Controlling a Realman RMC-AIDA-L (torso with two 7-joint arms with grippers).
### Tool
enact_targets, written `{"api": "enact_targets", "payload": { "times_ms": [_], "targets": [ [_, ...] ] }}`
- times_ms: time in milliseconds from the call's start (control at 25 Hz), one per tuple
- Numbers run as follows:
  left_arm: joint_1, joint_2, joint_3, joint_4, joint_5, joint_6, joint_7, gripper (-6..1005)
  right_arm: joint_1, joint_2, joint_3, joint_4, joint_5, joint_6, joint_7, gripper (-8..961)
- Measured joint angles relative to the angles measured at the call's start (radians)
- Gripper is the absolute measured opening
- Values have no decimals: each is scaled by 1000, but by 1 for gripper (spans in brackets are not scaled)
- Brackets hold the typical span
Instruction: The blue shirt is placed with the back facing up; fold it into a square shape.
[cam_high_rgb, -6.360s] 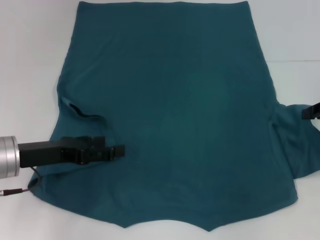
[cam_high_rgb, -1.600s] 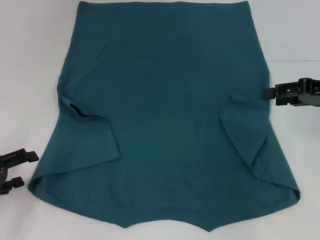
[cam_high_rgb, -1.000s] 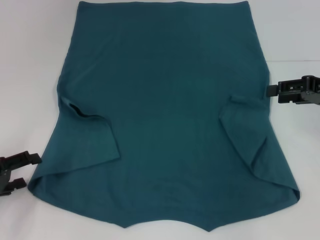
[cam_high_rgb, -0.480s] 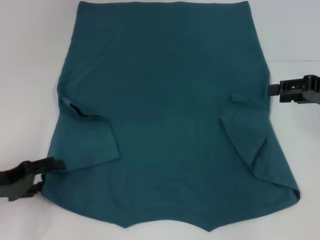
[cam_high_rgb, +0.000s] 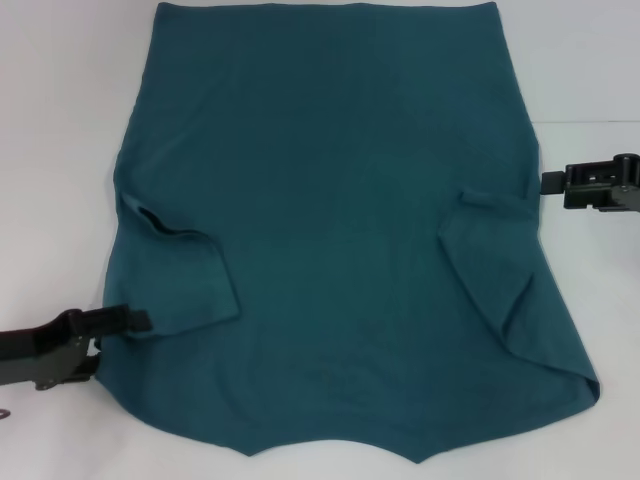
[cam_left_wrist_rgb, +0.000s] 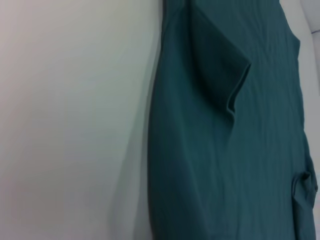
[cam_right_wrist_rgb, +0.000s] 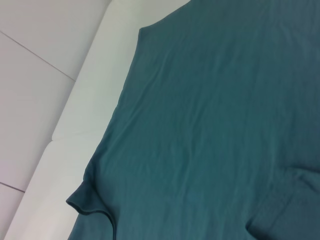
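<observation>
A plain white table (cam_high_rgb: 60, 120) filled the scene. The left gripper (cam_high_rgb: 125, 320) lay low at the near left edge of the blue shirt (cam_high_rgb: 340, 200), its tip over the folded-in left sleeve (cam_high_rgb: 185, 280); its jaws were wide apart. The shirt ran lengthwise away from the robot, back up. The right gripper (cam_high_rgb: 555, 182) hovered just off the right edge beside the folded right sleeve (cam_high_rgb: 500, 270), jaw state unclear. Nothing blocked either.

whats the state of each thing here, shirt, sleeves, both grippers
blue shirt: spread flat on the table, plain side up
left sleeve: folded in over the body
right sleeve: folded in over the body
left gripper: at the shirt's left edge, near the folded sleeve
right gripper: beside the shirt's right edge, off the cloth
</observation>
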Motion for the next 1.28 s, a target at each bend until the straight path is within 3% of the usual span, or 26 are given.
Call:
{"api": "enact_targets", "payload": {
  "times_ms": [680, 880, 1120, 1280],
  "targets": [
    [6, 4, 3, 4, 3, 4, 23, 497, -21, -2, 38, 3, -1, 4, -16, 622],
    [6, 5, 2, 1, 2, 13, 37, 259, -24, -7, 37, 5, -6, 12, -19, 602],
    [0, 15, -19, -9, -91, 101, 112, 36, -35, -16, 24, 6, -20, -1, -20, 558],
    [0, 22, -20, -9, -114, 114, 110, 33, -40, -25, 23, 5, -83, -32, -13, 552]
  ]
}}
